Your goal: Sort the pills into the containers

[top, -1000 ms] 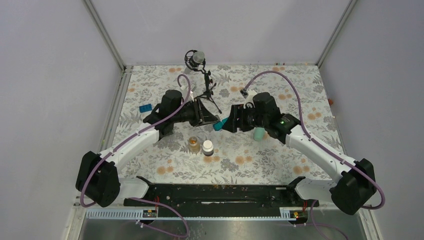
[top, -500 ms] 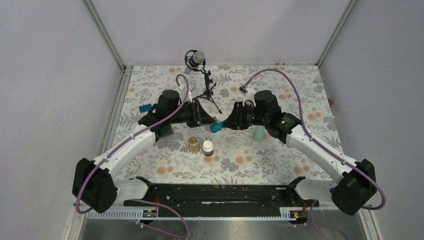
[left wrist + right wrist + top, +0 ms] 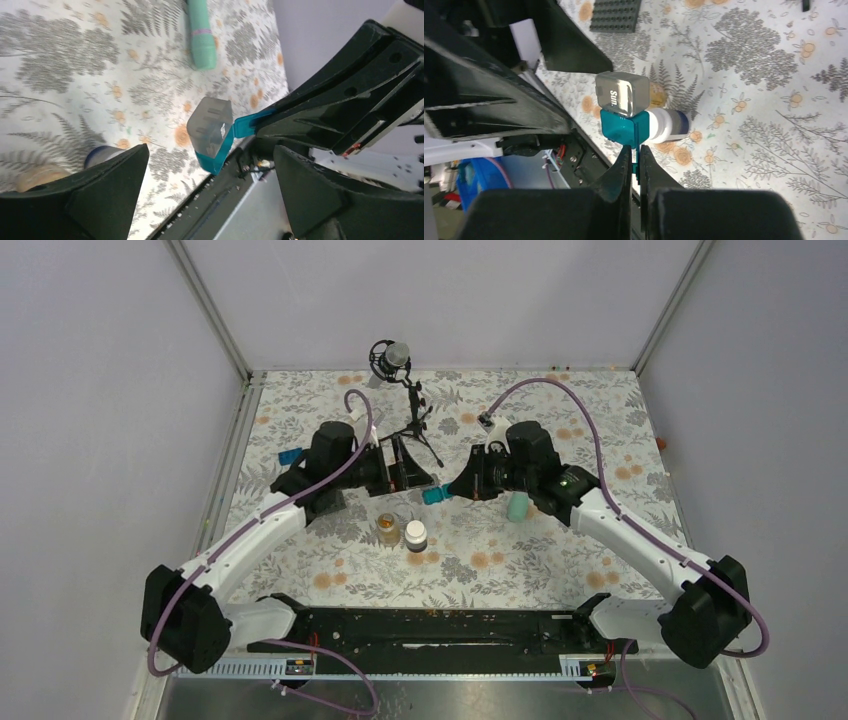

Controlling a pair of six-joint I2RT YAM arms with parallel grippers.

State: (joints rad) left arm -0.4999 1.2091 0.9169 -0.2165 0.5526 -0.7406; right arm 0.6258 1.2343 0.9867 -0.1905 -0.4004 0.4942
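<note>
A small teal box (image 3: pixel 621 127) with a grey box (image 3: pixel 620 94) joined to it hangs above the table's middle. My right gripper (image 3: pixel 634 150) is shut on the thin teal flap of that box (image 3: pixel 433 496). My left gripper (image 3: pixel 211 155) is open just left of it, its fingers (image 3: pixel 105 190) apart from the box (image 3: pixel 212 127). The mint-green strip (image 3: pixel 518 506) lies under the right arm (image 3: pixel 202 32). Orange pills sit in the small glass jar (image 3: pixel 388 528), which is half hidden by a left finger in the left wrist view.
A bottle with a white cap (image 3: pixel 416 535) stands beside the jar. A blue brick (image 3: pixel 291 456) lies at the left. A dark studded plate (image 3: pixel 616 15) lies under the left arm. A microphone on a tripod (image 3: pixel 395 360) stands at the back.
My left gripper has opened, let go of the boxes and drawn back a little to the left. My right gripper has shut on the teal flap.
</note>
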